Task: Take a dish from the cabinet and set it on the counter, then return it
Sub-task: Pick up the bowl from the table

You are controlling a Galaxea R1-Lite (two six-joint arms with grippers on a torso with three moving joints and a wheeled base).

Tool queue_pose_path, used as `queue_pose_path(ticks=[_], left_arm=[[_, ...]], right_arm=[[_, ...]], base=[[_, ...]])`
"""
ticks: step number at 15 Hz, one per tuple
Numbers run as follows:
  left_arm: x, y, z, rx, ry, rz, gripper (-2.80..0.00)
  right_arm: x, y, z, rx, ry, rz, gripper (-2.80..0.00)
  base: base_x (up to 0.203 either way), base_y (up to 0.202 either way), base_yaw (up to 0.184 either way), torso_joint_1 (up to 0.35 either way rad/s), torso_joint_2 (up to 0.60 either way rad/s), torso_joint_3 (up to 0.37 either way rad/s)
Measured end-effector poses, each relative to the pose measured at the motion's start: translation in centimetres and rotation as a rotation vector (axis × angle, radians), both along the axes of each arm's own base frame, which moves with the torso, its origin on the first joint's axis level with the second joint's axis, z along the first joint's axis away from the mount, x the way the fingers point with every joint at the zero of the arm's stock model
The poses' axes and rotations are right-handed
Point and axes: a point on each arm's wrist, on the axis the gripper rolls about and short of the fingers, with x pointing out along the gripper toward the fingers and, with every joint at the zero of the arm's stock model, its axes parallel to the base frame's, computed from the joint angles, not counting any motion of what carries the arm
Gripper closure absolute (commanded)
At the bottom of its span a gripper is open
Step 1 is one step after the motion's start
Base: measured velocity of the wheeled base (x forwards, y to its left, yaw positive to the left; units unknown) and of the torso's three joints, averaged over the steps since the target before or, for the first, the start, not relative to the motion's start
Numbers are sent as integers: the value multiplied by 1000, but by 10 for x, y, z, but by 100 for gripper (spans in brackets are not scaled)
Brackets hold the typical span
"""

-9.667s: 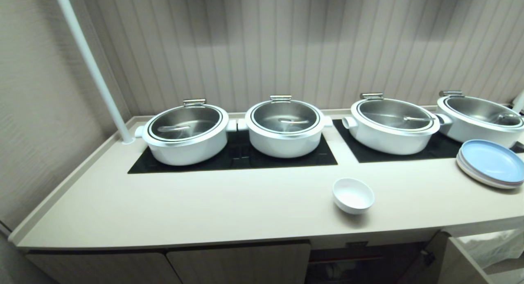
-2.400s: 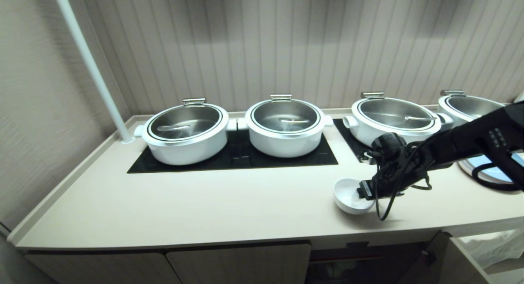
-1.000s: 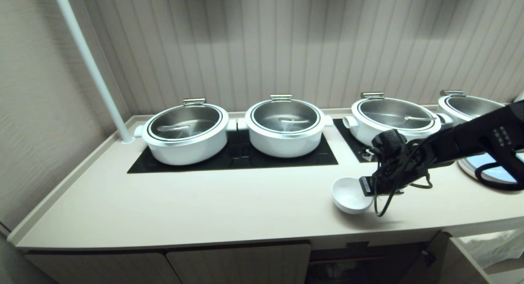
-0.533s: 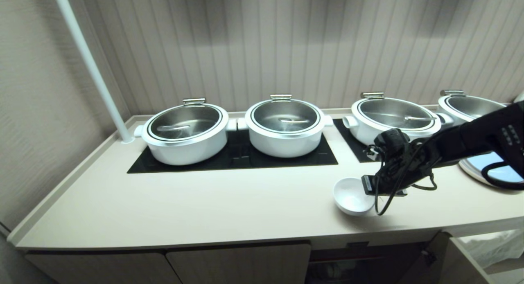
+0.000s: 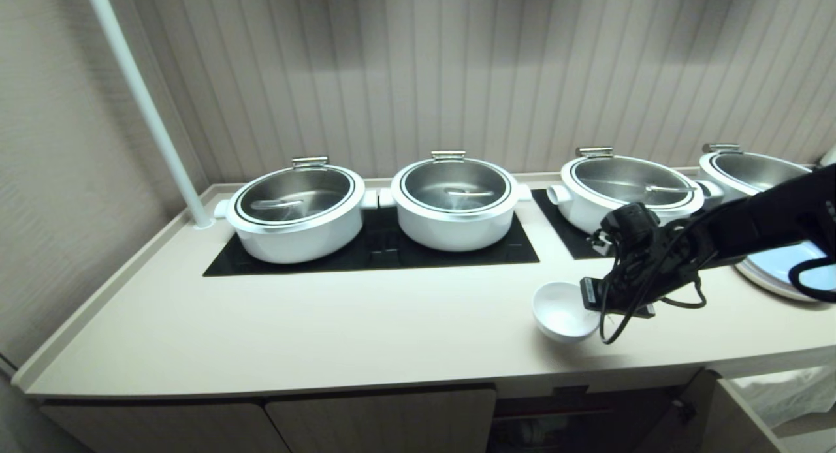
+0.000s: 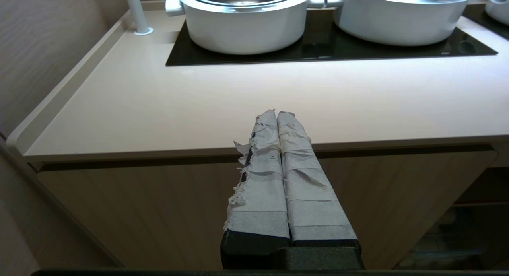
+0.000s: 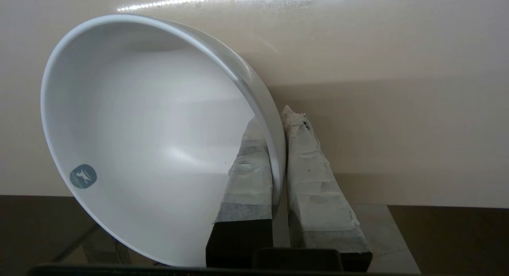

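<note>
The dish [image 5: 560, 309] is a small glossy white bowl near the front edge of the cream counter [image 5: 326, 322], right of centre. My right gripper [image 5: 591, 295] is shut on its right rim. In the right wrist view one taped finger lies inside the dish [image 7: 151, 137] and the other outside, with the gripper [image 7: 278, 117] pinching the wall. The dish looks tilted; I cannot tell whether its base touches the counter. The cabinet [image 5: 379, 417] runs below the counter. My left gripper [image 6: 277, 113] is shut and empty, parked level with the counter's front edge.
Several white lidded pots [image 5: 297, 211] stand on black glass panels [image 5: 372, 254] along the back. Blue plates [image 5: 784, 270] are stacked at the far right, partly behind my right arm. A white pole [image 5: 147, 107] rises at the back left. A cabinet door [image 5: 738, 414] stands open at the lower right.
The right arm, absent in the earliest frame, has come in and closed on the dish's rim. Over the last second the wrist and dish have edged slightly to the right.
</note>
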Motion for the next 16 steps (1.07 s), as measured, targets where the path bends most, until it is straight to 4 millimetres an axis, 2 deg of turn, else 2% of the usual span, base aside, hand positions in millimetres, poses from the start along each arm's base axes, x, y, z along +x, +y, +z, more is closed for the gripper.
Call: queue_pose_path(ticks=[8, 16], left_arm=[[0, 0, 0, 0, 0, 0, 0], [0, 0, 0, 0, 0, 0, 0]], right_arm=[[-35, -2, 13, 35, 31, -58, 0], [-85, 2, 30, 57, 5, -46, 0]], base=[[0, 0, 0, 0, 0, 0], [0, 0, 0, 0, 0, 0]])
